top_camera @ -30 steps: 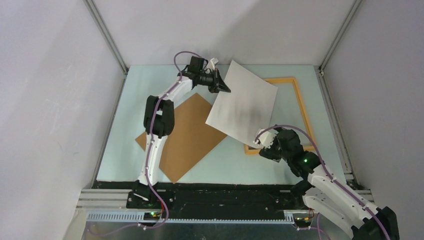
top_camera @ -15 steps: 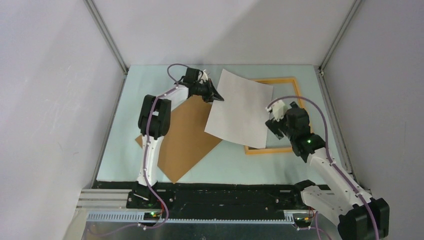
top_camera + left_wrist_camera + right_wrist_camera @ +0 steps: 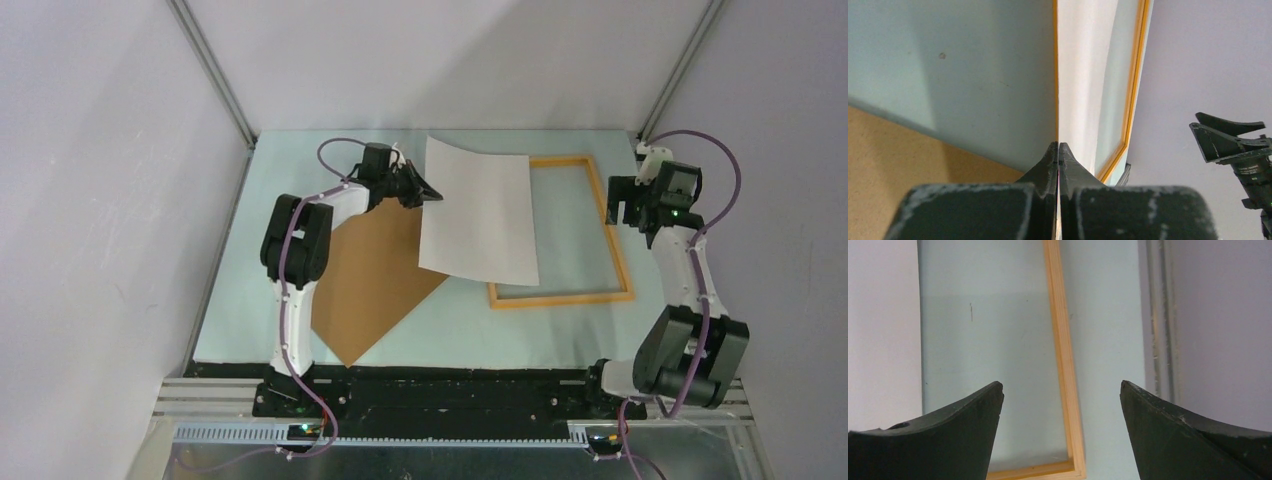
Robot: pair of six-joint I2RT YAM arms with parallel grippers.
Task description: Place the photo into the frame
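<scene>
The photo point(image 3: 478, 215) shows its white back and tilts over the left part of the frame point(image 3: 560, 296), a thin orange-yellow rectangle lying flat on the table. My left gripper point(image 3: 432, 193) is shut on the photo's left edge. In the left wrist view the jaws point(image 3: 1058, 145) pinch the sheet point(image 3: 1080, 75) edge-on, with the frame point(image 3: 1133, 90) beyond it. My right gripper point(image 3: 632, 220) hangs open above the frame's right rail, holding nothing. In the right wrist view, that rail point(image 3: 1063, 365) and a corner of the frame run between the spread fingers of the right gripper point(image 3: 1060, 385).
A plain brown backing board point(image 3: 370, 270) lies on the pale green mat left of the frame, partly under the left arm. The enclosure's right wall and its metal post point(image 3: 650, 150) stand close beside the right gripper.
My right arm has swung from the photo's near corner out to the frame's right rail, staying open. The left gripper has drawn the photo left and squared it to the frame.
</scene>
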